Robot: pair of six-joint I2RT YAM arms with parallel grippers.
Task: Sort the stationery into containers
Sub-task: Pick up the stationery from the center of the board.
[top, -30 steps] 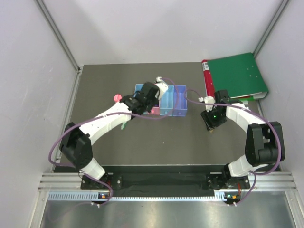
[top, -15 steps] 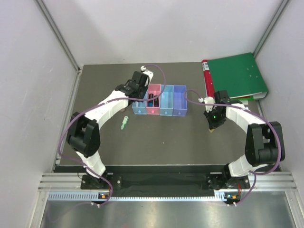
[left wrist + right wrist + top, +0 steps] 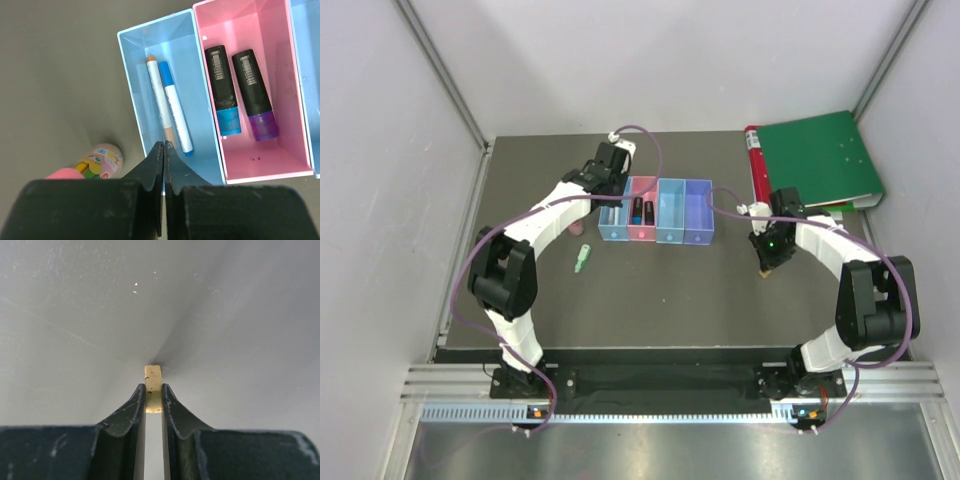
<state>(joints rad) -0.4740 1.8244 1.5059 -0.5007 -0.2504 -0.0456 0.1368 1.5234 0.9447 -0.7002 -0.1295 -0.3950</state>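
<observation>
Right wrist view: my right jaws are pinched on the nub (image 3: 153, 377), its tip poking out past them. My left jaws are pressed together on nothing, over the near end of the blue bin (image 3: 132, 95), which holds two pens (image 3: 175, 110). At its 3 o'clock the pink bin (image 3: 240, 20) holds two highlighters (image 3: 223, 90). At its 8 o'clock the bottle (image 3: 100, 161) sits on the counter (image 3: 50, 75).

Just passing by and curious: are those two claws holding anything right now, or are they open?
Left gripper: closed, holding nothing.
Right gripper: closed on a tiny tan nub.
</observation>
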